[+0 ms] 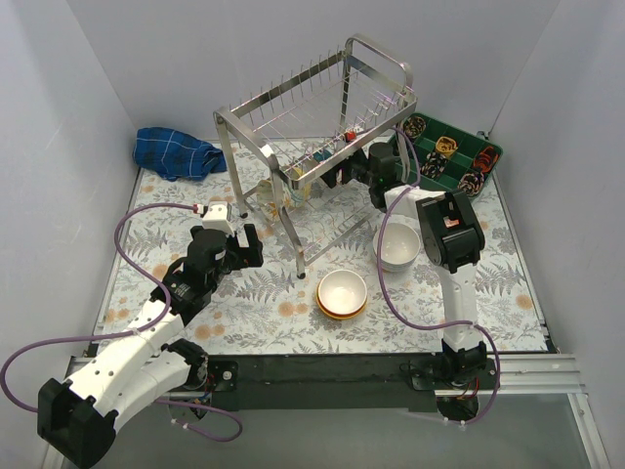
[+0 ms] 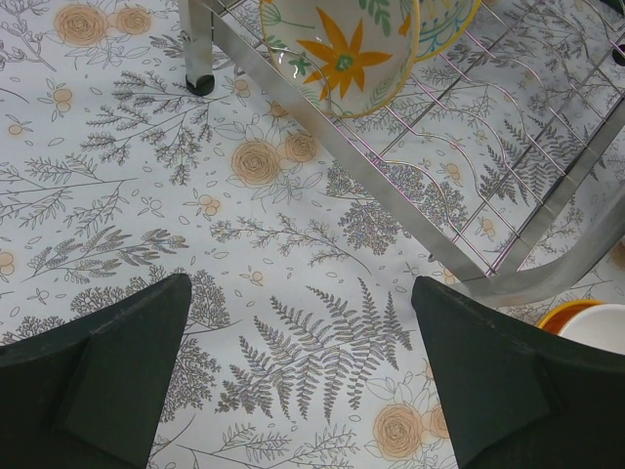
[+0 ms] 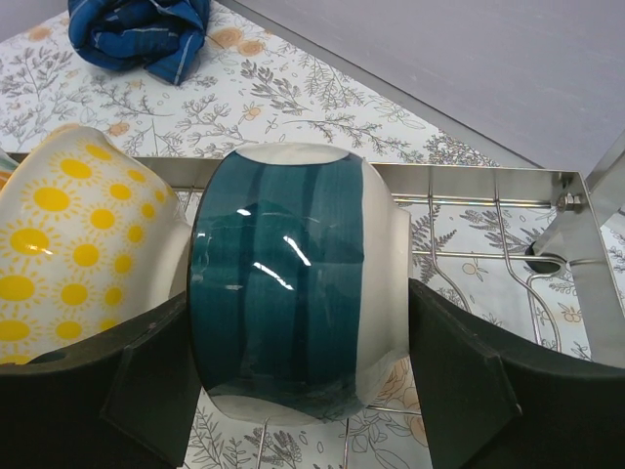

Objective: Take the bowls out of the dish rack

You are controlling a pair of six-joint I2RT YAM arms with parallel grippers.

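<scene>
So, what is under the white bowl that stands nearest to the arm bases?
An orange bowl. The white bowl sits nested in it, so only the orange rim shows. The orange bowl's inside and base are covered.

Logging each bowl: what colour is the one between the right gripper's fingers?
Bowl: streaky teal, white edges; best in right wrist view.

Left end effector (image 2: 301, 285), jaws apart, hovers near dish rack (image 2: 322, 132) holding flowered bowl (image 2: 342, 54).
</scene>
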